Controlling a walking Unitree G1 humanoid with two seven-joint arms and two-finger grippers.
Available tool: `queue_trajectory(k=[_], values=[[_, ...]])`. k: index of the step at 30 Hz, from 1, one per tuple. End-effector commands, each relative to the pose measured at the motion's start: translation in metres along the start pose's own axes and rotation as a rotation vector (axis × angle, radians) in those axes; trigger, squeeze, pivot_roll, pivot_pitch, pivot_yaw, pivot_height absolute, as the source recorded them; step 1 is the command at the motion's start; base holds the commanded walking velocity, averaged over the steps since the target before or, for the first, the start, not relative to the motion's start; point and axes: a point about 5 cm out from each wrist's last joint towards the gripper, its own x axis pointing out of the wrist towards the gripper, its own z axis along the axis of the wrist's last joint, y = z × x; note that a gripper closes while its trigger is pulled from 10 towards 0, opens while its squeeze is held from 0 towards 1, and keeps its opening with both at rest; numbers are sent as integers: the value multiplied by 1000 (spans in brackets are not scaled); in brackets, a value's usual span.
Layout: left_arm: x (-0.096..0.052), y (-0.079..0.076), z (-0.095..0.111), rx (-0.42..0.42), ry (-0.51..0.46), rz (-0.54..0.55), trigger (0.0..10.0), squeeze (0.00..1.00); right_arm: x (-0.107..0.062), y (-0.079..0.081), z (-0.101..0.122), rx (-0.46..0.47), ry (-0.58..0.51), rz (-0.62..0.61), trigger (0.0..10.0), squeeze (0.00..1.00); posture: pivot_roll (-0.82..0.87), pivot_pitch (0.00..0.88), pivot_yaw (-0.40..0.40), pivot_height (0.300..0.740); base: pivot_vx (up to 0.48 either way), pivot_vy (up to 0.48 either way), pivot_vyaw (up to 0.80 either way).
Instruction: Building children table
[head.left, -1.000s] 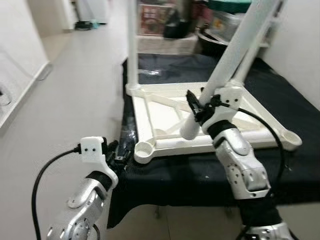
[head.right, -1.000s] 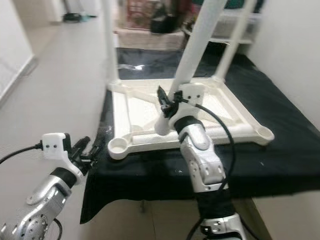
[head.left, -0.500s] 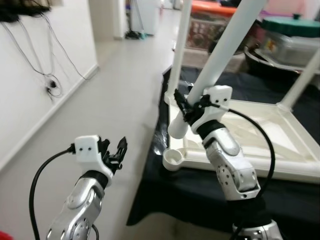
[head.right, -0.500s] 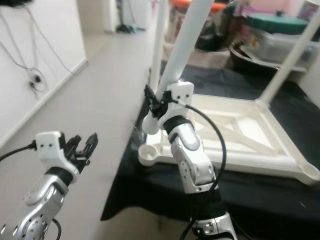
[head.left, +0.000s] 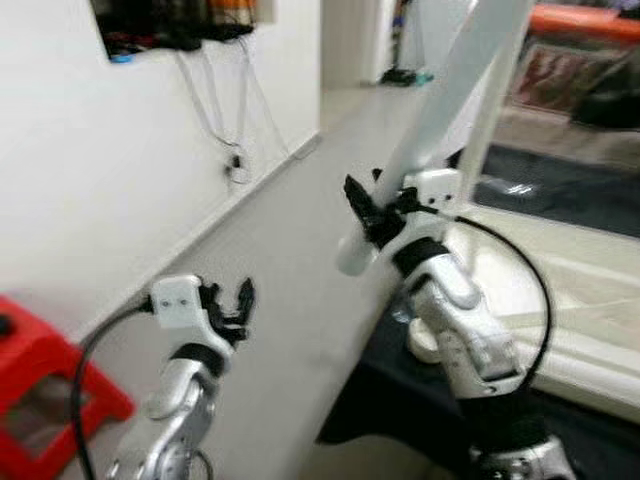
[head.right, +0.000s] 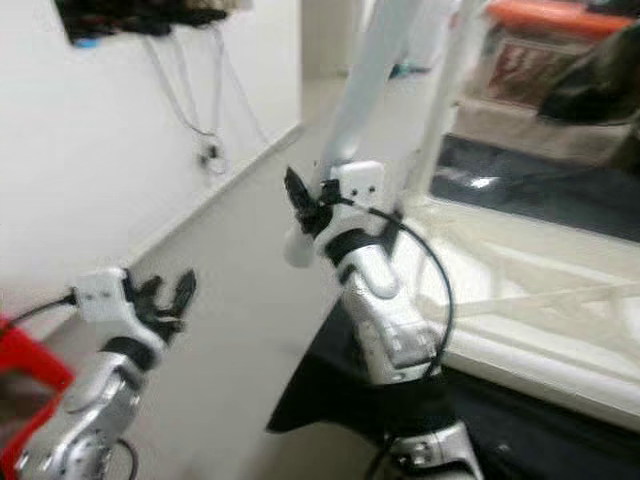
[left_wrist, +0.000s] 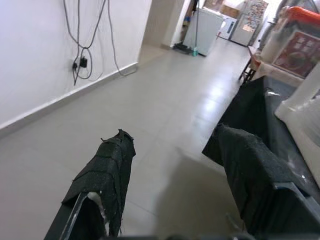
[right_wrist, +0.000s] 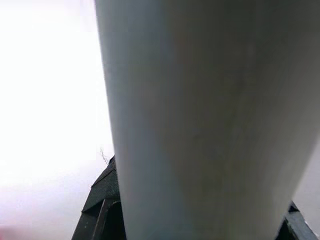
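My right gripper (head.left: 366, 214) is shut on a long white table leg (head.left: 441, 92), held slanted in the air with its rounded lower end (head.left: 352, 262) beside the table's left edge. In the right wrist view the leg (right_wrist: 200, 100) lies between the black fingers (right_wrist: 100, 212). The white children's tabletop (head.right: 520, 290) lies upside down on a black-covered table (head.left: 400, 400), with another white leg (head.right: 450, 90) standing upright on it. My left gripper (head.left: 228, 300) hangs open over the floor on the left, holding nothing; its fingers (left_wrist: 107, 175) are spread apart.
A red stool (head.left: 40, 370) stands on the floor at the lower left. A white wall with hanging cables (head.left: 235, 150) runs along the left. Grey tiled floor (left_wrist: 165, 100) stretches down a corridor. Boxes and bins (head.left: 580, 50) sit behind the table.
The whole view has swung left, bringing the wall, cables and red stool into sight. My right gripper still holds the leg; the left gripper stays open.
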Motion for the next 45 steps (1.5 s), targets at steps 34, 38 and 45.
queue_trajectory(k=[34,38,45], values=[[-10,8,-13,-10,50,72,10000,0,6,-11,3,36,-14,-14,10000,0,92,93,-82,740,0,-162,0],[-13,2,-14,-15,57,47,10000,0,12,-17,4,21,-8,-33,10000,0,95,110,-82,740,0,0,-600],[-22,-6,-16,15,76,6,10000,0,20,-23,11,20,-12,43,10000,0,94,178,-81,740,0,0,-521]])
